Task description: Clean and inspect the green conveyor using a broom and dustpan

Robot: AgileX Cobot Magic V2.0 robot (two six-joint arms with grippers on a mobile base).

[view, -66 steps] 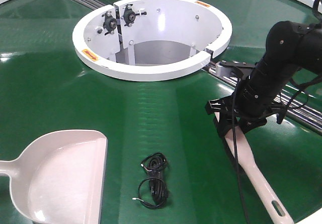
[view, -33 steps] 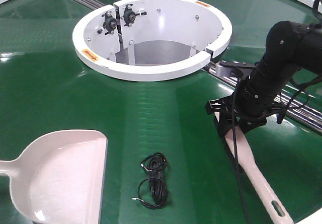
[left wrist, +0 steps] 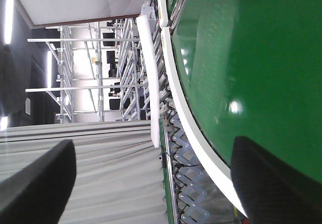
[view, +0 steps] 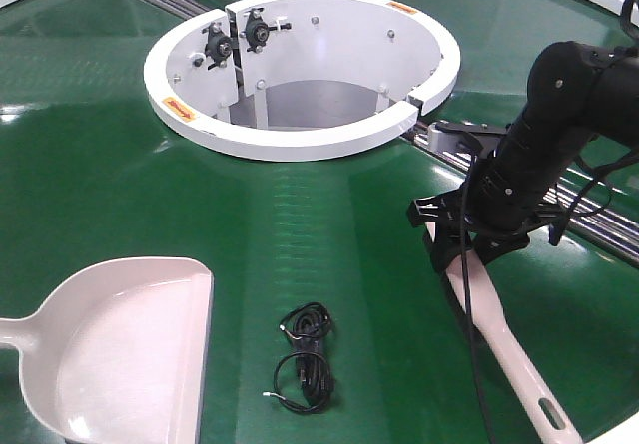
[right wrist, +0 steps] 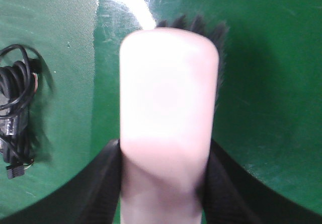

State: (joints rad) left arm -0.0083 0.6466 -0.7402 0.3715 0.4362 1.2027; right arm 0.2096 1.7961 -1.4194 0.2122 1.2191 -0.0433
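The green conveyor (view: 329,224) fills the front view. My right gripper (view: 454,249) is shut on the pale pink broom (view: 499,334), whose handle slants toward the near right edge of the belt. In the right wrist view the broom (right wrist: 168,98) sits tight between both black fingers (right wrist: 100,183), with dark bristles (right wrist: 201,25) showing past its wide end above the belt. The dustpan (view: 130,354) lies on the belt at near left, its open edge facing right. My left gripper (left wrist: 151,183) shows only in its own wrist view, open and holding nothing, beside the conveyor (left wrist: 251,58).
A coiled black cable (view: 305,354) lies on the belt between dustpan and broom, also in the right wrist view as a cable (right wrist: 15,113) at left. The white circular hub (view: 300,70) stands behind. A steel roller strip (view: 589,215) runs under the right arm. A grey curtain (left wrist: 100,173) hangs beyond the conveyor's white rim (left wrist: 196,133).
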